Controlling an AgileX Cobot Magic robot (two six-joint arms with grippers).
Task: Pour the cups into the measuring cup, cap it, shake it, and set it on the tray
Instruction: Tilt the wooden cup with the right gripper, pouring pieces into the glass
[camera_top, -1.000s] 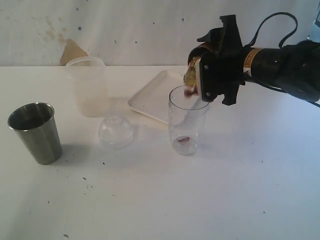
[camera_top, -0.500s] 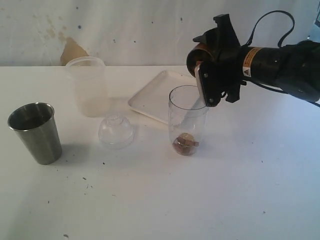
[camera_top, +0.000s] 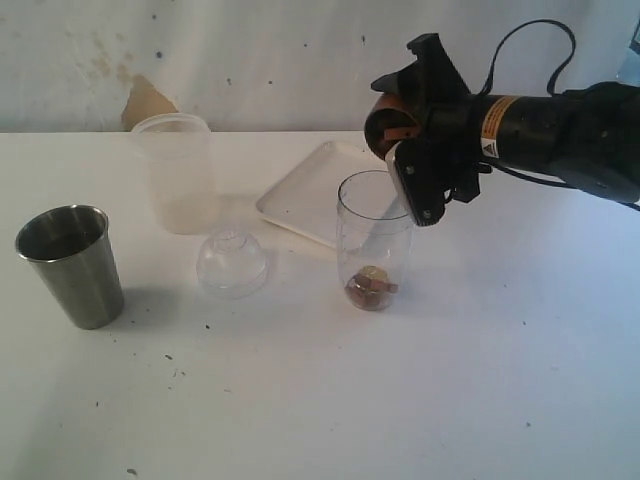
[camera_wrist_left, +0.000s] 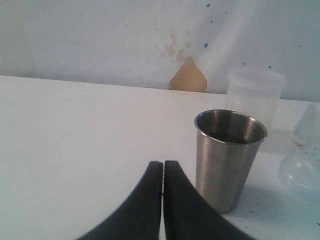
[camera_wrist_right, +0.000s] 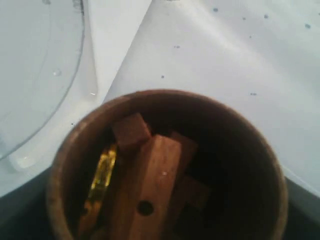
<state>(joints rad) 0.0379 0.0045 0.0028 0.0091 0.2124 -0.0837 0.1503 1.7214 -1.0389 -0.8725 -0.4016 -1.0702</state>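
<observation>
My right gripper (camera_top: 412, 130) is shut on the brown wooden cup (camera_top: 381, 118), holding it tilted just above the rim of the clear measuring cup (camera_top: 375, 240). Small brown and yellowish pieces (camera_top: 371, 288) lie on the measuring cup's bottom. In the right wrist view the wooden cup (camera_wrist_right: 165, 93) still holds wooden blocks (camera_wrist_right: 150, 185) and a yellow piece. The steel tumbler (camera_top: 72, 265) stands upright at the far left. My left gripper (camera_wrist_left: 163, 163) is shut and empty, just short of the tumbler (camera_wrist_left: 229, 160). The clear dome cap (camera_top: 231, 262) sits on the table. Behind the measuring cup lies the white tray (camera_top: 305, 195).
A frosted whitish tub (camera_top: 177, 172) stands upright behind the cap and shows beyond the tumbler in the left wrist view (camera_wrist_left: 255, 90). A wall with a brown patch (camera_top: 145, 103) closes off the back of the white table.
The right gripper has tipped the wooden cup further over toward the measuring cup. Pieces that were falling now rest at the bottom of the measuring cup.
</observation>
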